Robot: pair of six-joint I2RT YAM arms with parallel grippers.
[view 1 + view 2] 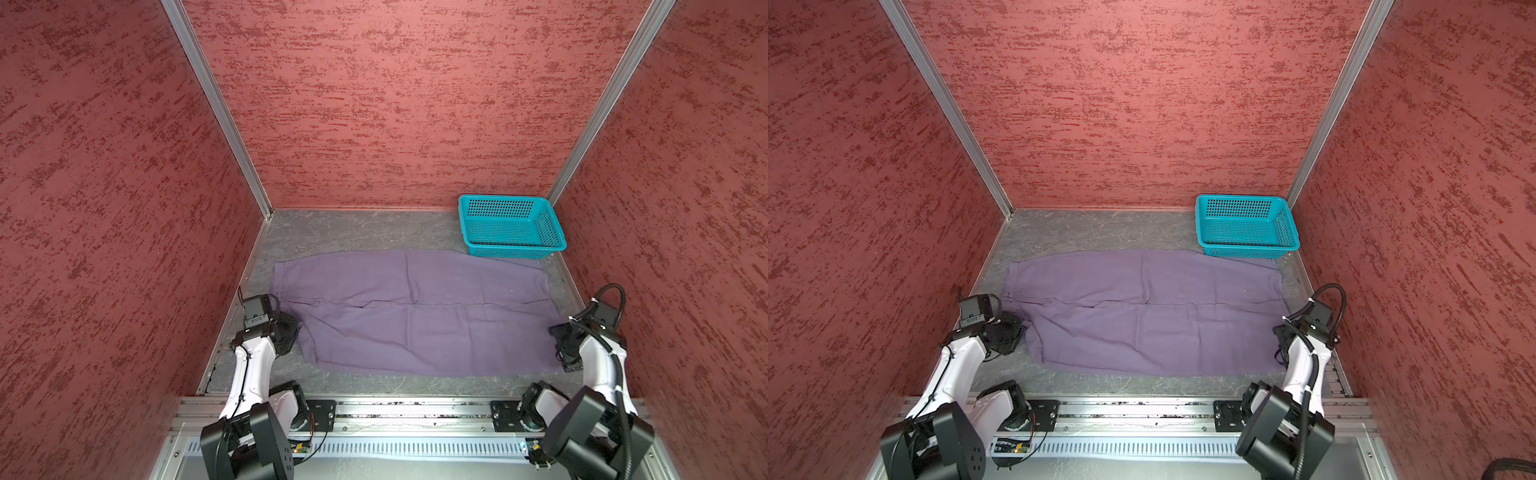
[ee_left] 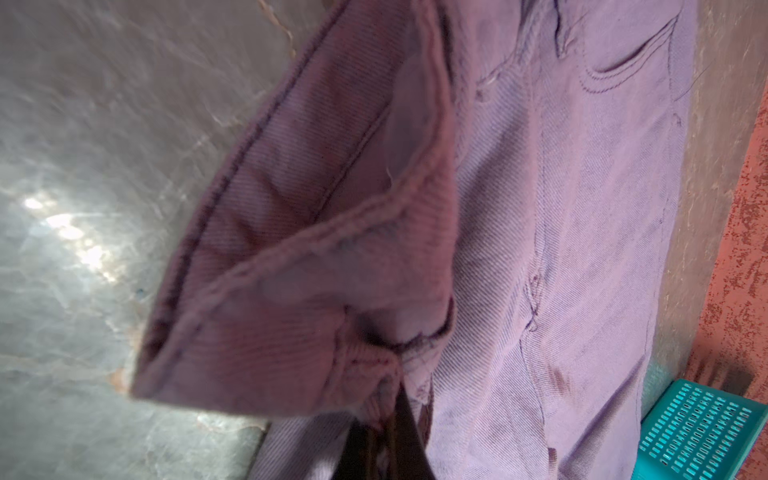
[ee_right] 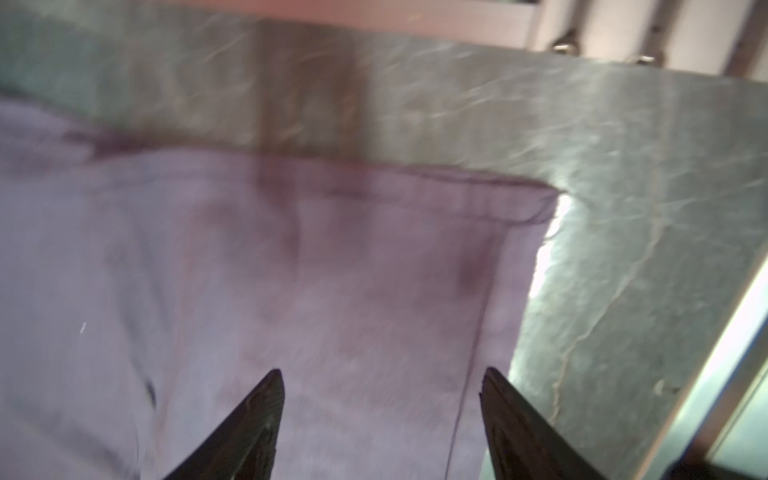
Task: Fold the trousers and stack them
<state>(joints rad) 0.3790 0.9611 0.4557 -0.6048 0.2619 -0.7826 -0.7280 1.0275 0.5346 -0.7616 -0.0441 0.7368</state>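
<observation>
The muted-purple trousers (image 1: 415, 311) (image 1: 1150, 311) lie spread flat across the grey table, waist to the left and leg hems to the right. At the waist's near corner my left gripper (image 1: 291, 332) (image 1: 1013, 332) is shut on the trousers. In the left wrist view its dark fingertips (image 2: 386, 415) pinch a raised fold of waistband (image 2: 311, 249). My right gripper (image 1: 559, 349) (image 1: 1280, 345) hovers at the near right hem corner. In the right wrist view it (image 3: 380, 382) stands open over the cloth (image 3: 291, 270), with nothing between its fingers.
A teal perforated basket (image 1: 515, 250) (image 1: 1246, 251) (image 2: 702, 432) stands empty at the back right corner, touching the trousers' far edge. Red textured walls close in three sides. A metal rail (image 1: 415, 415) runs along the front.
</observation>
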